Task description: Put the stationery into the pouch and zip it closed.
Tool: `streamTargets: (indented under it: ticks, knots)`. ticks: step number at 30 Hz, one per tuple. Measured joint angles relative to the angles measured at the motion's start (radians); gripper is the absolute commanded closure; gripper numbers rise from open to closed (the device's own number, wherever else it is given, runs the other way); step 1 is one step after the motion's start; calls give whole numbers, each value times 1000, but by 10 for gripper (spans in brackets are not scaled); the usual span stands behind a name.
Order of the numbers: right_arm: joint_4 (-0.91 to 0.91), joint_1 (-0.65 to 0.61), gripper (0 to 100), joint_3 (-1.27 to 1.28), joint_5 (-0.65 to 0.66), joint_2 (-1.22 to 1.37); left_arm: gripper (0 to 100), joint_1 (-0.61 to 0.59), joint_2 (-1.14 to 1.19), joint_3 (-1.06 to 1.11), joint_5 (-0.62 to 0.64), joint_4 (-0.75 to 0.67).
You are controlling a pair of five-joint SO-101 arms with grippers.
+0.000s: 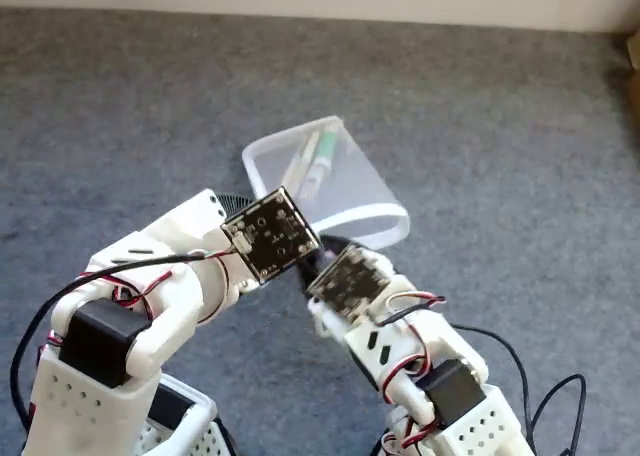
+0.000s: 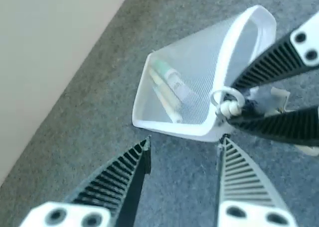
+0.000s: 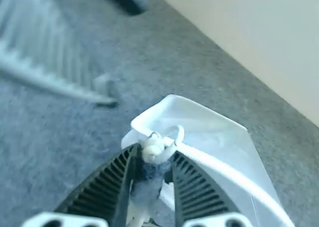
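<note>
A translucent white mesh pouch (image 1: 345,181) lies on the grey carpet with stationery (image 1: 312,161), a green-and-white pen among it, inside. In the left wrist view the pens (image 2: 169,85) show through the mesh of the pouch (image 2: 199,67). My right gripper (image 3: 152,152) is shut on the zipper pull (image 3: 162,140) at the pouch's near corner (image 3: 199,132). That same right gripper (image 2: 233,107) appears from the left wrist, pinching the ring pull (image 2: 224,100). My left gripper (image 2: 184,155) hangs open just above and in front of the pouch's edge, holding nothing.
Both arms, left arm (image 1: 170,276) and right arm (image 1: 410,341), crowd together at the pouch's near end. Grey carpet (image 1: 520,126) spreads all around. A pale wall (image 2: 45,48) runs along the far side.
</note>
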Motion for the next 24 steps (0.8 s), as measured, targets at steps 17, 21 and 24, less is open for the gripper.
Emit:
streamTargets:
  ticks: [17, 21, 24]
  knots:
    - [2, 164, 995, -46, -60, -215, 817, 0, 0, 72, 18, 12]
    - [2, 161, 995, -46, -60, -276, 817, 15, 0, 84, 84, -32]
    - [2, 161, 995, -46, -60, -276, 816, 86, 0, 84, 97, -41]
